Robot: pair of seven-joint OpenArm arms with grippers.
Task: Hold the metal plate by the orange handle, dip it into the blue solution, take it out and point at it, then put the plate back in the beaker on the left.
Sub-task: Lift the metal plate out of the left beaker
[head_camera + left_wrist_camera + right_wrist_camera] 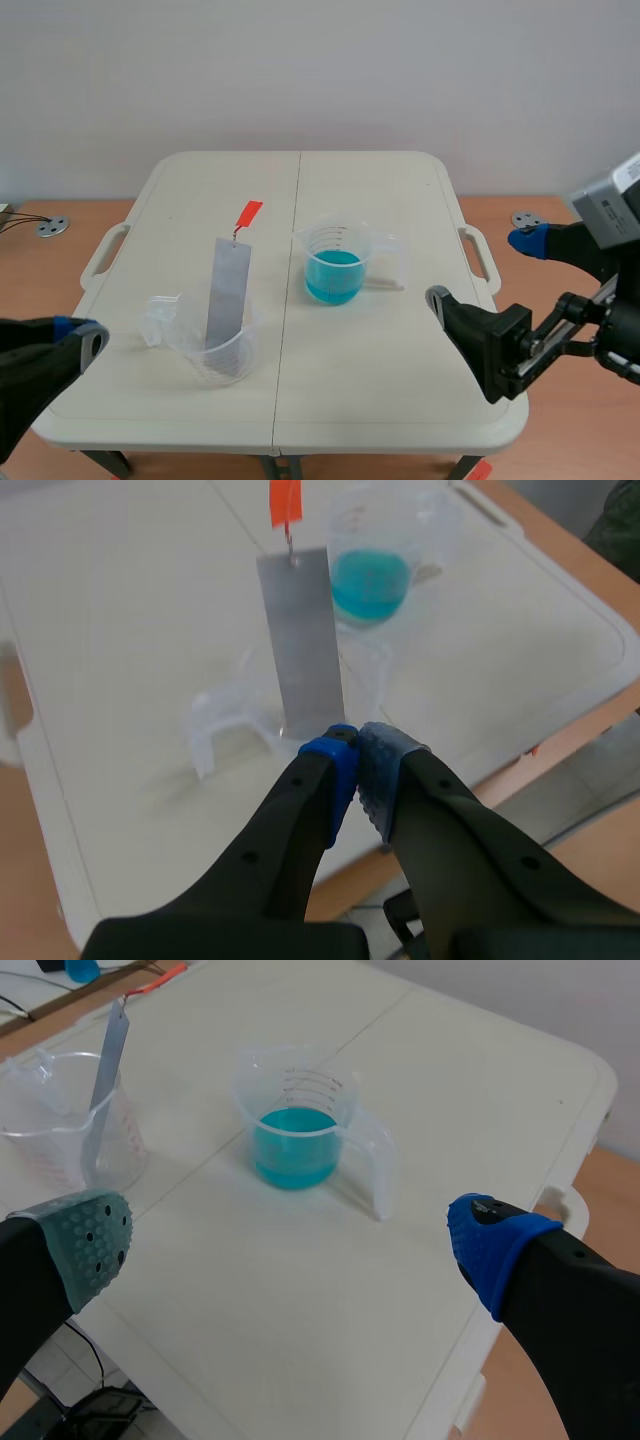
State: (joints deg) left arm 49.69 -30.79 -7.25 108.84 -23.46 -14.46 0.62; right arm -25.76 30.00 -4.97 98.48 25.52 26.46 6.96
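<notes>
We found the metal plate point(227, 292) standing tilted in the clear beaker point(222, 352) on the left half of the table point(400, 390). Its orange handle point(247, 214) stuck up well above the rim, and neither gripper touched it. The beaker of blue solution point(335, 264) stood near it on the right, apart from it. Our left gripper point(358, 752) hung near the plate's beaker, its fingers pressed together on nothing. Our right gripper point(290, 1240) was spread wide and held nothing, by the table's right edge.

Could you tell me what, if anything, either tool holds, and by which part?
Nothing: left tool shut empty, right tool open; the metal plate stands untouched in its beaker.
</notes>
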